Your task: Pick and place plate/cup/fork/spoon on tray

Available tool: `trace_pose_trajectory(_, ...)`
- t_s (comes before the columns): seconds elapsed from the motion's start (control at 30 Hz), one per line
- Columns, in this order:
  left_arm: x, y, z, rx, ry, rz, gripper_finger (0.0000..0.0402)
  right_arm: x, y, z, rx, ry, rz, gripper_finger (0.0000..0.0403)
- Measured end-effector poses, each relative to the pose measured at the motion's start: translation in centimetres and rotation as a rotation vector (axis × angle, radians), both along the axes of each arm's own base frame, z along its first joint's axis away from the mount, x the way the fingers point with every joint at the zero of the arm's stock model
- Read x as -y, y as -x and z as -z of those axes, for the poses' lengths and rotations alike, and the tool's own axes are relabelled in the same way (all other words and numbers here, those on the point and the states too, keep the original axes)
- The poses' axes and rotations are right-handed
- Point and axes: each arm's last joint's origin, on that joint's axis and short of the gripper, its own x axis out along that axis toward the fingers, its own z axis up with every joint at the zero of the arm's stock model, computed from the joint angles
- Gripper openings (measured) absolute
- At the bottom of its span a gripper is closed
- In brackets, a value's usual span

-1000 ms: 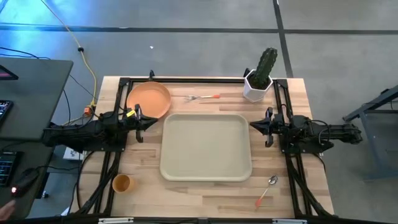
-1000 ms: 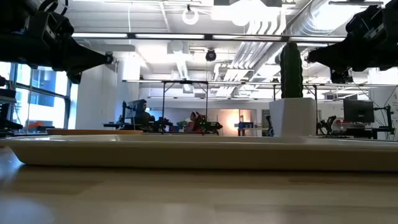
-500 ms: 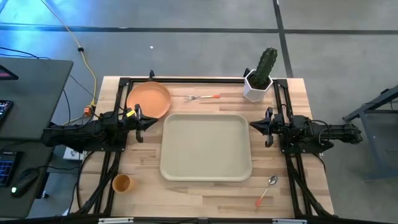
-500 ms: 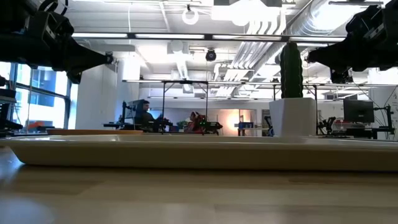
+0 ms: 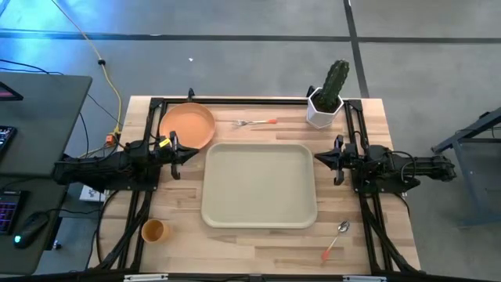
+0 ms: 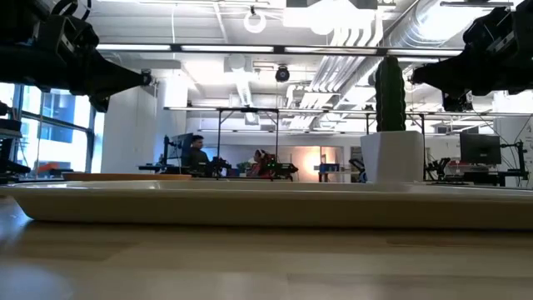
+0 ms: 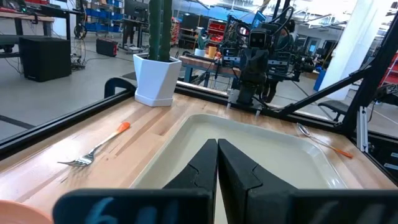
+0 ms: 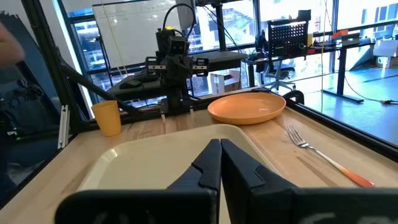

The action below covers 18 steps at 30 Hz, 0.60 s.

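Note:
The beige tray (image 5: 259,186) lies in the middle of the table. The orange plate (image 5: 187,125) rests at the far left, the fork (image 5: 255,122) beside it at the far edge. The cup (image 5: 153,230) stands at the near left. The spoon (image 5: 335,238) lies at the near right. My left gripper (image 5: 196,152) hovers shut at the tray's left edge, empty. My right gripper (image 5: 317,158) hovers shut at the tray's right edge, empty. The wrist views show each pair of fingertips closed together, the left (image 7: 217,144) and the right (image 8: 220,144).
A white pot with a green cactus (image 5: 326,95) stands at the far right corner. Black frame rails (image 5: 235,99) run along the table's edges. A desk with a keyboard and mouse (image 5: 31,227) stands to the left of the table.

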Motion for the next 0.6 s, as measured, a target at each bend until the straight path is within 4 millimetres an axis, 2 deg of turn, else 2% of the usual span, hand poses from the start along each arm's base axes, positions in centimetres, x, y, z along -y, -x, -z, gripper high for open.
trace_pose_trajectory(0.47,-0.02,0.00,-0.01,0.000,-0.001,-0.005,0.0003,0.00,0.00,0.00,0.000,0.000,0.000,0.0000)
trace_pose_trajectory(0.53,-0.08,0.02,-0.04,-0.016,-0.081,-0.028,0.0003,0.00,0.00,0.00,0.000,0.000,0.001,0.0000)
trace_pose_trajectory(0.6,-0.04,0.01,-0.03,-0.061,-0.276,-0.012,0.0003,0.00,0.00,0.01,-0.001,0.000,0.000,0.0000)
